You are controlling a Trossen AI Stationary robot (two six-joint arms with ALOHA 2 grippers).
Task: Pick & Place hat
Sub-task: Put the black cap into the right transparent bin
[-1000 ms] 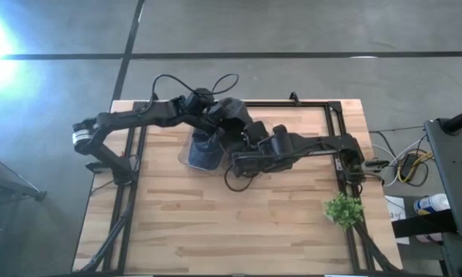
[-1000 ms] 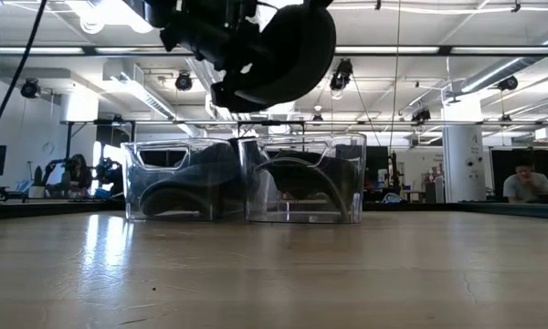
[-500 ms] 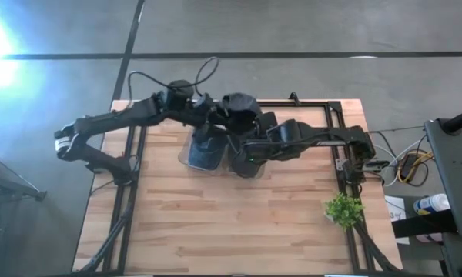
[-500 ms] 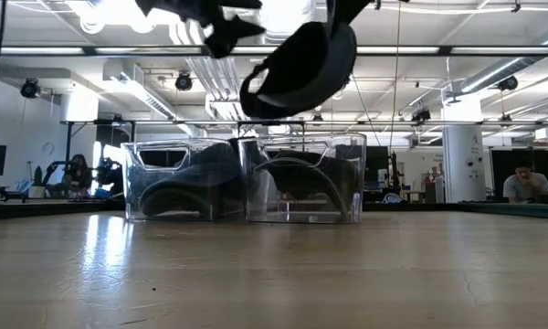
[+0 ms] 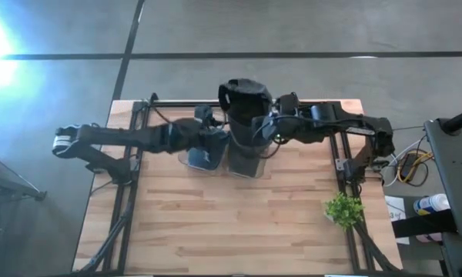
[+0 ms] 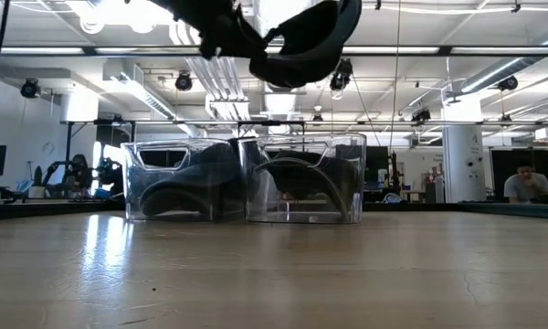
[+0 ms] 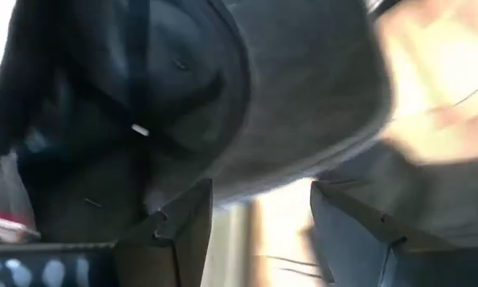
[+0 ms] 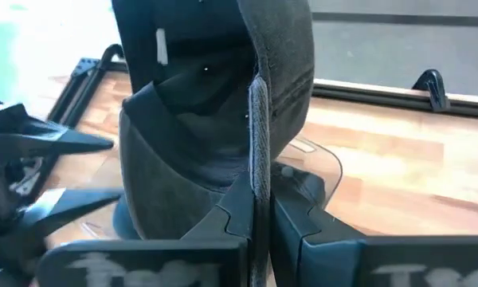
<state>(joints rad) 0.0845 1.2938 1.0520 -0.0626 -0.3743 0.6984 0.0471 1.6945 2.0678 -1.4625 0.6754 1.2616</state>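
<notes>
A dark cap (image 5: 242, 104) hangs high above two clear bins (image 5: 204, 154) (image 5: 248, 160) at the table's far middle. It also shows in the low view (image 6: 306, 41). My right gripper (image 5: 263, 131) is shut on the cap, coming from the right. My left gripper (image 5: 215, 132) is open just left of the cap, over the left bin. In the left wrist view its fingers (image 7: 183, 223) stand apart with the cap (image 7: 247, 96) ahead of them; I cannot tell whether they touch it. Both bins (image 6: 183, 180) (image 6: 306, 178) hold dark hats. My right gripper pinches the cap's stitched rim edge (image 8: 257, 151) between its two fingers (image 8: 237, 209). The cap stands up ahead of the fingers with its hollow inside toward the camera. It is lifted clear, well above the bins.
A small green plant (image 5: 343, 209) stands near the table's right edge. A dark metal frame (image 5: 339, 154) runs along the table's sides and far edge. Bare wood lies in the table's near half (image 5: 231, 223). People sit in the room beyond (image 6: 525, 183).
My right gripper has carried the cap up and toward the table's far edge, and the cap has turned with its opening more upward. My left gripper has risen a little and now hovers over the left bin.
</notes>
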